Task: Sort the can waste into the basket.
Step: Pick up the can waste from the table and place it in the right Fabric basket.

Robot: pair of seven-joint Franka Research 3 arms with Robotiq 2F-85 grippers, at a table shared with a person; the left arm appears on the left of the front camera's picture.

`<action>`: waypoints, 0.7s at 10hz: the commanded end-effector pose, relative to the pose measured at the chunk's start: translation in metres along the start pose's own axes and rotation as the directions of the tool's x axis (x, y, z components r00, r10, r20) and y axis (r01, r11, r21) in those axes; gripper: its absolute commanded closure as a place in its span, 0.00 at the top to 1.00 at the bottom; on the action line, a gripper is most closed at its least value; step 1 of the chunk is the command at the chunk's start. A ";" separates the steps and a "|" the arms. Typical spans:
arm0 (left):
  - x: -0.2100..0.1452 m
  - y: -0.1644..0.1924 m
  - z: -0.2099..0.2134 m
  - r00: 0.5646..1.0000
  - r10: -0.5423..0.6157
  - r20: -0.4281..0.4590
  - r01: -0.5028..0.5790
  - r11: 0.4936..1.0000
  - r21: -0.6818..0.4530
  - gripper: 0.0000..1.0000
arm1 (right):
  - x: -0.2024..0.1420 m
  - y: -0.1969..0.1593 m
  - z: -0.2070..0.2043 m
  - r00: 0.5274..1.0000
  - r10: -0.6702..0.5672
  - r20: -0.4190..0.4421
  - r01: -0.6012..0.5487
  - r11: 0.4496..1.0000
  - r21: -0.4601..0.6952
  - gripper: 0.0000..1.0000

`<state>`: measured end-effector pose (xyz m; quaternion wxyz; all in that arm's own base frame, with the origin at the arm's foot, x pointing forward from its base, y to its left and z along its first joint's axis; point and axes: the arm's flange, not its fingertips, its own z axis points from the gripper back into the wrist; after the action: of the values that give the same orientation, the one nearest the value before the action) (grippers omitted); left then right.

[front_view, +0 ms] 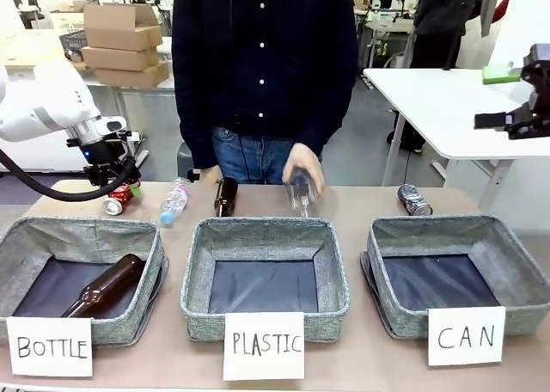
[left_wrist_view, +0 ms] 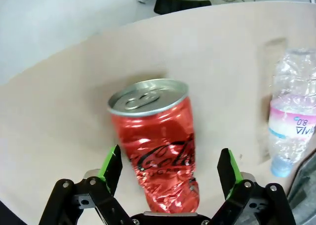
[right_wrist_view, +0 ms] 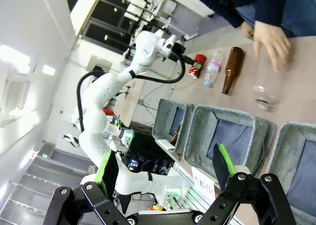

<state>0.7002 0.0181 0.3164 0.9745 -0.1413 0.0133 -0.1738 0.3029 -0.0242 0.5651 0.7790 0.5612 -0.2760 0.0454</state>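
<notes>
The dented red can (front_view: 118,199) lies on its side at the far left of the table, behind the BOTTLE bin. My left gripper (front_view: 114,182) hangs just over it. In the left wrist view the red can (left_wrist_view: 155,141) lies between the open green-padded fingers (left_wrist_view: 112,161), with a gap on each side. The dark grey can (front_view: 414,199) lies behind the CAN basket (front_view: 438,229), which holds nothing. My right gripper (front_view: 516,121) is held high at the right edge and stands open (right_wrist_view: 164,156) with nothing in it. That view shows the CAN basket (right_wrist_view: 296,136) below.
A person's hand (front_view: 302,164) holds a clear plastic bottle (front_view: 300,192) over the far edge of the PLASTIC bin (front_view: 262,230). A brown bottle (front_view: 225,196) and a small plastic bottle (front_view: 174,200) lie near the red can. Another brown bottle (front_view: 103,287) lies in the BOTTLE bin (front_view: 26,229).
</notes>
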 end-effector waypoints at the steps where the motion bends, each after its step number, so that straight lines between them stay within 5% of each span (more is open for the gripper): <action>1: 0.006 0.002 0.007 1.000 -0.028 -0.009 0.027 1.000 -0.005 1.00 | 0.002 0.000 -0.003 1.000 0.027 0.015 -0.028 0.999 0.025 1.00; 2: 0.007 0.002 0.006 1.000 -0.024 -0.009 0.024 1.000 -0.009 1.00 | 0.002 0.000 -0.003 1.000 0.027 0.015 -0.028 0.999 0.025 1.00; 3: 0.006 0.003 0.004 0.999 -0.027 -0.017 0.027 1.000 0.002 0.88 | 0.002 0.000 -0.003 1.000 0.027 0.015 -0.028 0.999 0.025 1.00; 4: 0.005 0.002 0.004 1.000 -0.019 -0.018 0.019 1.000 0.005 0.41 | 0.002 0.000 -0.003 1.000 0.027 0.015 -0.028 0.999 0.025 1.00; 5: 0.005 0.003 0.003 1.000 -0.021 -0.019 0.021 1.000 0.006 0.28 | 0.002 0.000 -0.003 1.000 0.027 0.015 -0.028 0.999 0.025 1.00; 6: 0.005 0.003 0.003 1.000 -0.022 -0.019 0.022 1.000 0.008 0.00 | 0.002 0.000 -0.003 1.000 0.027 0.015 -0.028 0.999 0.025 1.00; 7: 0.004 0.003 0.003 1.000 -0.024 -0.012 0.024 1.000 0.011 0.00 | 0.002 0.000 -0.003 1.000 0.027 0.015 -0.028 0.999 0.025 1.00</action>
<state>0.7023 0.0176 0.3179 0.9738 -0.1435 0.0134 -0.1762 0.3029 -0.0241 0.5651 0.7789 0.5613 -0.2760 0.0455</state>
